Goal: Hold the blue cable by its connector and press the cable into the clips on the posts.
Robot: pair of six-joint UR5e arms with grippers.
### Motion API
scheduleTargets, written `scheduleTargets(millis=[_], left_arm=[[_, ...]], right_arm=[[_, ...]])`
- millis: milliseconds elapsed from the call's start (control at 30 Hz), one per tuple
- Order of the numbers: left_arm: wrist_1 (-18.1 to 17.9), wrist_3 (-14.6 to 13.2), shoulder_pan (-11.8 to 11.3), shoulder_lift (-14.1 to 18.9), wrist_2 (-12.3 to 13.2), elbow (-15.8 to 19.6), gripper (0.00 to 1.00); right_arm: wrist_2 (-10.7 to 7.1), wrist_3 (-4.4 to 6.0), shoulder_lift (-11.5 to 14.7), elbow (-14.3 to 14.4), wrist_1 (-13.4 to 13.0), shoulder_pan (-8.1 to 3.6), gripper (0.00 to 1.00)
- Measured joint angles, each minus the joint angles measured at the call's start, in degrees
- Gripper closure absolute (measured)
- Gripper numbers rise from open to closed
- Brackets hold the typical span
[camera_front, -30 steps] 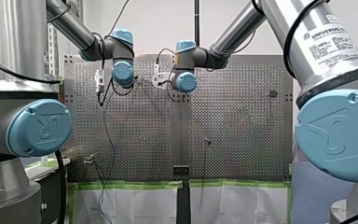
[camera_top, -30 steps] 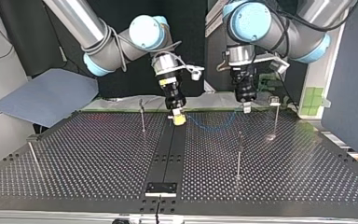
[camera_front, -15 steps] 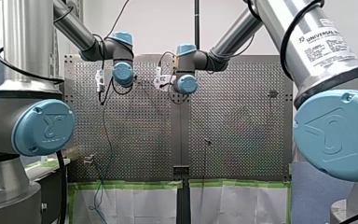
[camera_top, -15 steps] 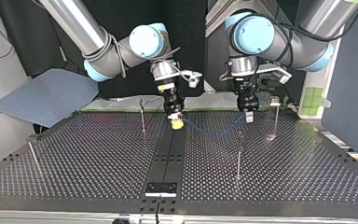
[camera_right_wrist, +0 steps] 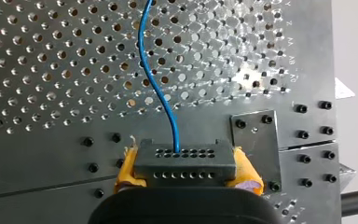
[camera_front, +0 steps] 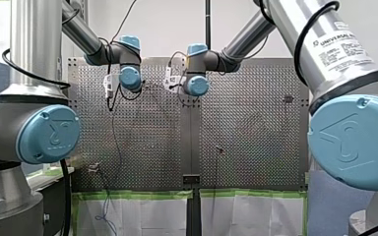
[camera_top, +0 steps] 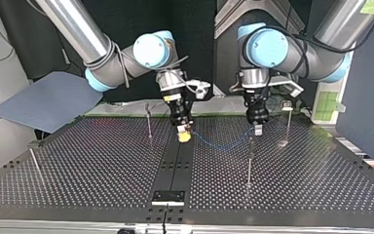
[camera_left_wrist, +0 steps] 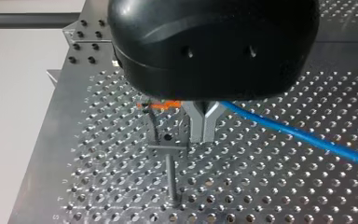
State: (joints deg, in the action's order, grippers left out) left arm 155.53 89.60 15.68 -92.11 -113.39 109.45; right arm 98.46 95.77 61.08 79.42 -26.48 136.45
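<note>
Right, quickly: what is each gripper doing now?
Left gripper: shut on the thin blue cable.
Right gripper: shut on the dark grey rectangular connector.

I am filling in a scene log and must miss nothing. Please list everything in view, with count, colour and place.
table: one, grey perforated metal, under everything.
connector: one, dark grey, held between yellow pads.
blue cable: one, blue, running slack from the connector over the table.
posts: four, thin metal, standing apart on the table.
sheet: one, blue-grey, beyond the table at the top view's left.
green tape: strips, green, along the table's edge in the front view.
right gripper: one, yellow pads, shut on the connector.
left gripper: one, black with metal fingers, shut on the cable beside a post.
</note>
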Motion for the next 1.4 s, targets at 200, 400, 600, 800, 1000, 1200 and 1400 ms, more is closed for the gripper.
scheduleTargets(millis=[200, 400, 600, 800, 1000, 1200, 1400], left_arm=[[-0.1, 0.1, -0.9, 0.0, 1.0, -0.2, 1.00], [-0.4, 0.1, -2.0, 0.0, 1.1, -0.2, 1.00], [-0.5, 0.1, -3.0, 0.0, 1.3, -0.8, 1.00], [-0.2, 0.2, -3.9, -0.4, 2.4, -1.7, 1.00], [0.3, 0.3, -4.7, -2.0, 3.2, -2.5, 1.00], [0.1, 0.3, -5.7, -3.1, 3.6, -3.4, 1.00], [0.0, 1.0, -6.5, -3.4, 4.5, -4.9, 1.00]], right_arm=[[-0.27, 0.24, -0.9, -0.3, 0.1, -0.38, 1.00], [-0.64, 0.14, -1.4, -0.4, 0.1, -0.13, 1.00], [-1.10, -0.09, -1.5, -0.6, 0.1, 0.23, 1.00], [-1.23, -0.12, -1.5, -1.6, 0.4, 0.26, 1.00], [-1.33, -0.18, -1.5, -2.5, 0.8, -0.07, 1.00], [-1.41, -0.17, -1.6, -2.6, 0.8, -0.34, 1.00], [-1.57, -0.21, -1.7, -2.7, 0.8, -0.60, 1.00]])
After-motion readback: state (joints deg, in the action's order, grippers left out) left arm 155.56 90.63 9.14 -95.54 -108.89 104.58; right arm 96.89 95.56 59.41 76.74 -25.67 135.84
